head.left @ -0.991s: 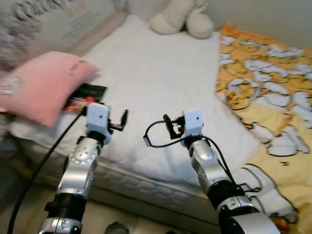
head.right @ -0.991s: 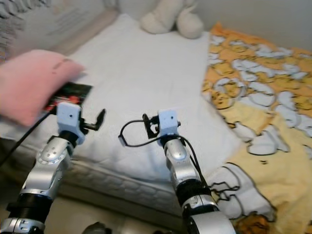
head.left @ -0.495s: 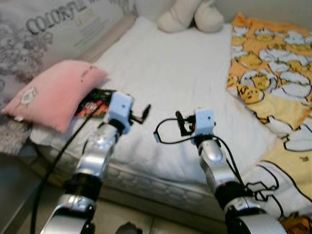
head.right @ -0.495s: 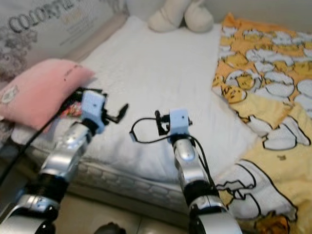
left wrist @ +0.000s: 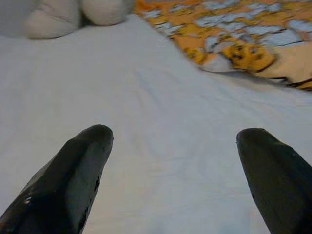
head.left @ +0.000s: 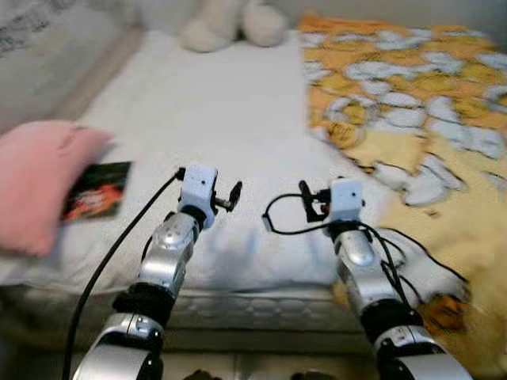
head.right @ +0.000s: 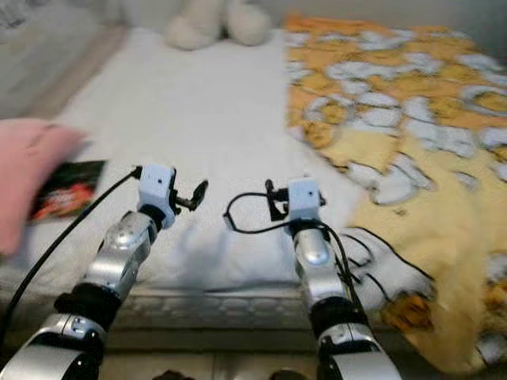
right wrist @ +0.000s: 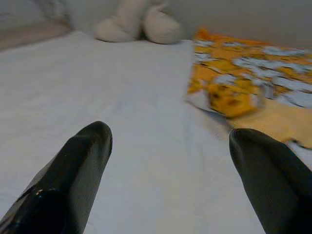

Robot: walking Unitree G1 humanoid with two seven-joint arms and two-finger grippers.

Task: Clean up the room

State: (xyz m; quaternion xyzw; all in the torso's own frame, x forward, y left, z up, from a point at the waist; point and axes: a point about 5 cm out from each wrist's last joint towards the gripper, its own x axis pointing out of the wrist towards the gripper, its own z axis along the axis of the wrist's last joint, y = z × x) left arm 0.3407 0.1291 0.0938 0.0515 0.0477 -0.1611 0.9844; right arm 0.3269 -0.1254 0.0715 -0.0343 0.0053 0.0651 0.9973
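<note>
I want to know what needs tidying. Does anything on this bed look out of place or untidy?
Yes. The yellow patterned blanket lies rumpled on the robot's right and spills over the bed's front edge. A dark printed packet lies loose on the white sheet beside the pink pillow.

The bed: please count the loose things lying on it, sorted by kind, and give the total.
Pink pillow: 1
Dark packet with a red picture: 1
Cream plush toy: 1
Yellow patterned blanket: 1
Total: 4
</note>
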